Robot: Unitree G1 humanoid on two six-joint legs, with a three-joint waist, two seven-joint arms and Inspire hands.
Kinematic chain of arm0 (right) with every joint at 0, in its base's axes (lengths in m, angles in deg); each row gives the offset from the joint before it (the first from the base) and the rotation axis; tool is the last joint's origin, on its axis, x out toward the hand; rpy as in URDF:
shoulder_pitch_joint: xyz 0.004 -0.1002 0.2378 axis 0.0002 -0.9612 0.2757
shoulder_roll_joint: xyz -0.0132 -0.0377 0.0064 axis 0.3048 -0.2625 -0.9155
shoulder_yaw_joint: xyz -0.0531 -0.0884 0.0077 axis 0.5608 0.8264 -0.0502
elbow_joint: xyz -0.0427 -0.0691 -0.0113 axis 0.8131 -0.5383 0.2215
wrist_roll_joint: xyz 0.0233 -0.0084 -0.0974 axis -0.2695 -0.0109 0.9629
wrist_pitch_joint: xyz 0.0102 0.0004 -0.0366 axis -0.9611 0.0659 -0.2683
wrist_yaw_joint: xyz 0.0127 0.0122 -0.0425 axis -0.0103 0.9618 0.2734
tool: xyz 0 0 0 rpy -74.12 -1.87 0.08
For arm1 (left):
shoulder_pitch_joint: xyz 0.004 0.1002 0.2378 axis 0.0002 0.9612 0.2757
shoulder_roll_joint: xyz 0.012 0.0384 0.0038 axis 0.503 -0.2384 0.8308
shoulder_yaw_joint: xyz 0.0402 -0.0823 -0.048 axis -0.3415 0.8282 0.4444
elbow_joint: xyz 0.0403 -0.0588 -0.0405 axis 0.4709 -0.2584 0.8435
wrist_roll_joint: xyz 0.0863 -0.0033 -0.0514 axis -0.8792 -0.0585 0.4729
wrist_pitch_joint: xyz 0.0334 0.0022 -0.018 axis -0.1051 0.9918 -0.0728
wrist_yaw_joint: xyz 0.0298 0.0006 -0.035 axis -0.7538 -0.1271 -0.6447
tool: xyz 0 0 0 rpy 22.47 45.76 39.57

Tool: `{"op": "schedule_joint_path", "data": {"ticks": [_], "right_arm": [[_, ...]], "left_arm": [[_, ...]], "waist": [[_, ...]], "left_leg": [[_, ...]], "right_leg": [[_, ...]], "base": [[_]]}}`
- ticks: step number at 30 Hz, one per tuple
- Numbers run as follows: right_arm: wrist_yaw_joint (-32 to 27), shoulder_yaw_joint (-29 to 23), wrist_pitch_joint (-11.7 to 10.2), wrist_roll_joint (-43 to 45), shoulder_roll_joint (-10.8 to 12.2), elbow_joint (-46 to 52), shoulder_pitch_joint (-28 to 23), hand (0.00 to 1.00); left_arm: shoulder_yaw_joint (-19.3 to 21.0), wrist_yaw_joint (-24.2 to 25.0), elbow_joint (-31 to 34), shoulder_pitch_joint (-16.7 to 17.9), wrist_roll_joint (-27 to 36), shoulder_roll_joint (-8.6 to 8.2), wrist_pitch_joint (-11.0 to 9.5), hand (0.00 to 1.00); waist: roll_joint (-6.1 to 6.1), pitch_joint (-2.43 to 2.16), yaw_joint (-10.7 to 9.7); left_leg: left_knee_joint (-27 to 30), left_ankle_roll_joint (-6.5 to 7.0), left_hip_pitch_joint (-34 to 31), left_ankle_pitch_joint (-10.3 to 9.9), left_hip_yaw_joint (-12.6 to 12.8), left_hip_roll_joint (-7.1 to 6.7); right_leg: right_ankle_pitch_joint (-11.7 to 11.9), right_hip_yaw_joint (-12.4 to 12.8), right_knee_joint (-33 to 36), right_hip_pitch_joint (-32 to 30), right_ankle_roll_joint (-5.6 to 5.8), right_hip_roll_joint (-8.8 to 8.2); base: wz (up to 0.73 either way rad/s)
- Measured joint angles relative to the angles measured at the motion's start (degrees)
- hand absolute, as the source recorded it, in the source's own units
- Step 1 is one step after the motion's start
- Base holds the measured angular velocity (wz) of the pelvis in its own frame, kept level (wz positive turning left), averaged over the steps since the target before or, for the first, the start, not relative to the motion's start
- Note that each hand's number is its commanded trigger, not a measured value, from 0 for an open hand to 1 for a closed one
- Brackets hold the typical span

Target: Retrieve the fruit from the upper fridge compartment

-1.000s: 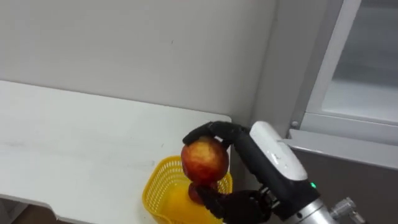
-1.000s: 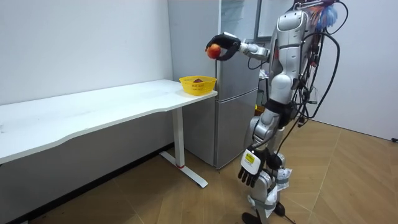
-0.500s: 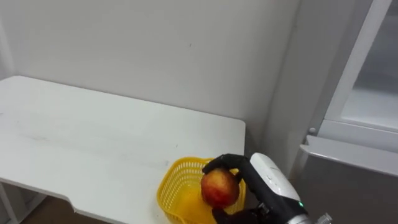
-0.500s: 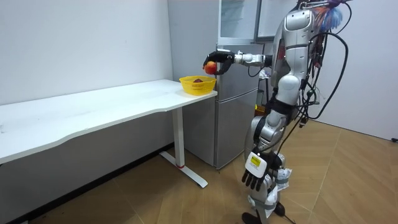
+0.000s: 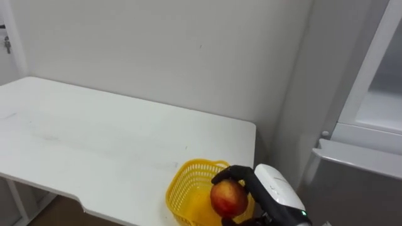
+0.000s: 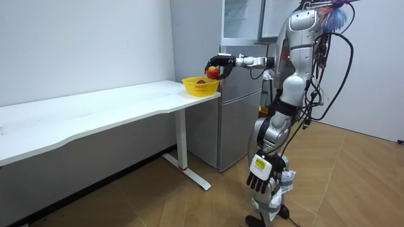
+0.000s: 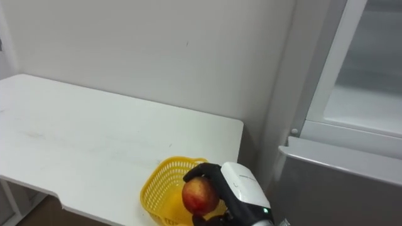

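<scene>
White surface (image 5: pixel 94 144) held a yellow basket (image 5: pixel 178 196) at lower centre; the right hand (image 5: pixel 267 188), clasping the apple (image 5: pixel 228 198), needed to sink inside before letting go.

Right arm stretched out level, entering at 5 o'clock; right hand (image 5: pixel 271 191) fingers (image 5: pixel 237 172) curled round apple (image 5: pixel 228 198). Left hand (image 6: pixel 259 180) hangs at 6 o'clock, fingers relaxed.

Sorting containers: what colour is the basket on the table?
The basket is yellow; left eye view shows it best.
</scene>
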Motion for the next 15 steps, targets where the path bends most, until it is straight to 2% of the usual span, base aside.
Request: {"op": "schedule_joint_path", "data": {"ticks": [15], "right_arm": [[-1.7, 0.0, -0.2, -0.1, 0.5, -1.3, 0.0, 0.00]], "left_arm": [[0.0, 0.0, 0.0, 0.0, 0.0, -0.02, 0.1, 0.00]], "waist": [[0.20, 0.01, 0.0]], "left_leg": [[0.4, 0.01, 0.0, 0.0, -0.8, -0.04]], "right_leg": [[0.0, 0.0, 0.1, 0.7, 0.01, -0.03]], "base": [[0.02]]}}
